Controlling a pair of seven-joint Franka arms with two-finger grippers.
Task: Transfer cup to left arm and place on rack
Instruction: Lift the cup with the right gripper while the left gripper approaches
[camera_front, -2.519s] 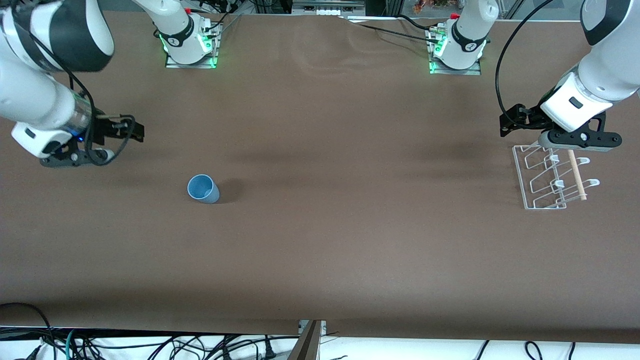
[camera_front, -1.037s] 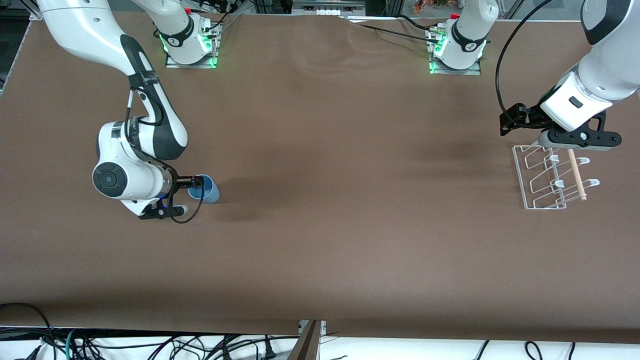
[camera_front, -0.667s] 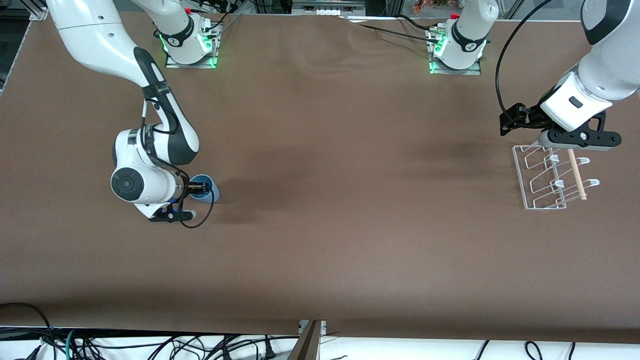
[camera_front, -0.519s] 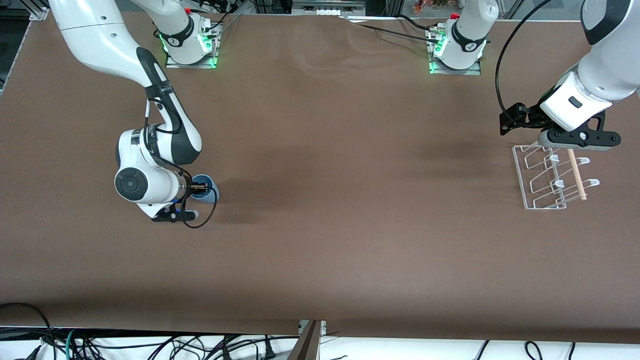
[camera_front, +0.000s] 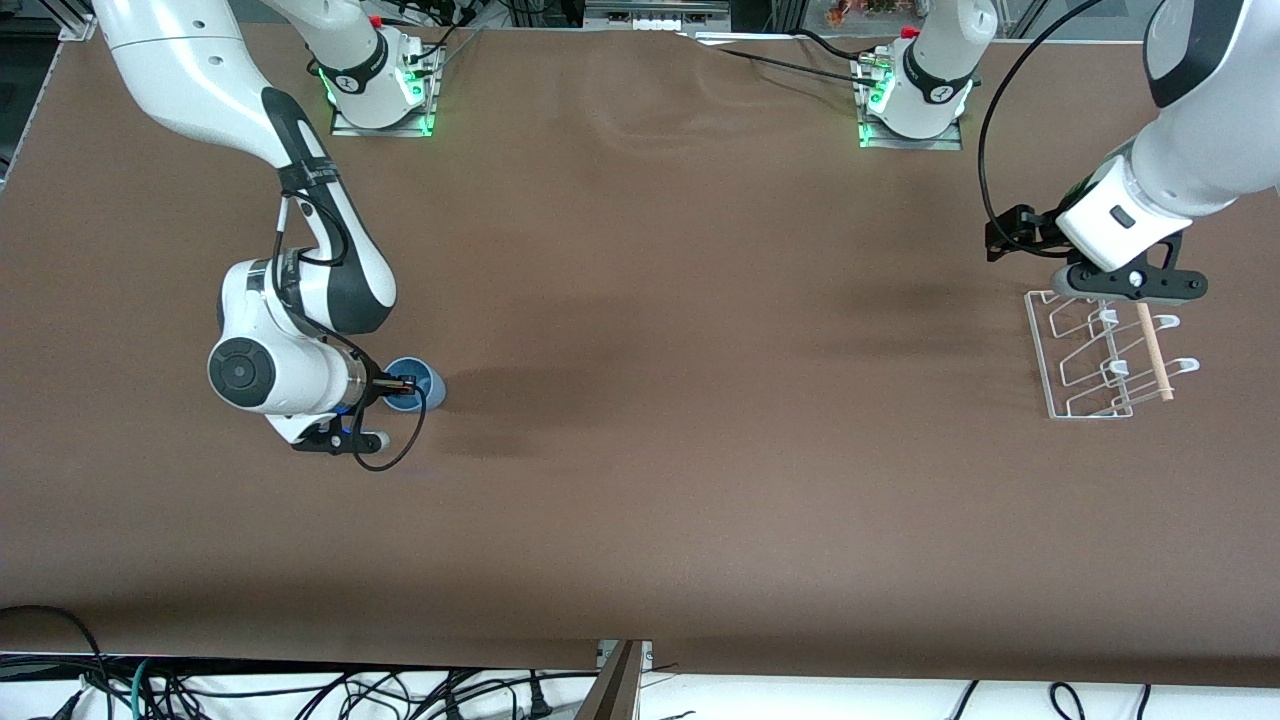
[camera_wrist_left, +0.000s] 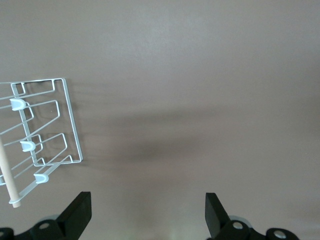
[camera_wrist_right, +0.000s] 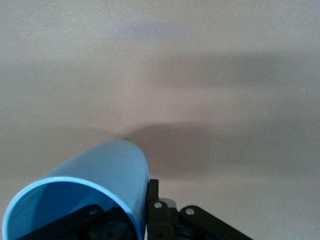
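The right gripper clasps the rim of the cup, one finger inside the mouth and one outside, toward the right arm's end of the table. The rack sits at the left arm's end. The left gripper hangs high above the table beside the rack, fingers spread and empty.

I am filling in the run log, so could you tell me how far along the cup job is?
Early stage. The right gripper is shut on the cup, one finger inside its rim. The handover is not yet done: the left gripper hangs open over the table beside the rack, which holds nothing. Transfer and placing remain.
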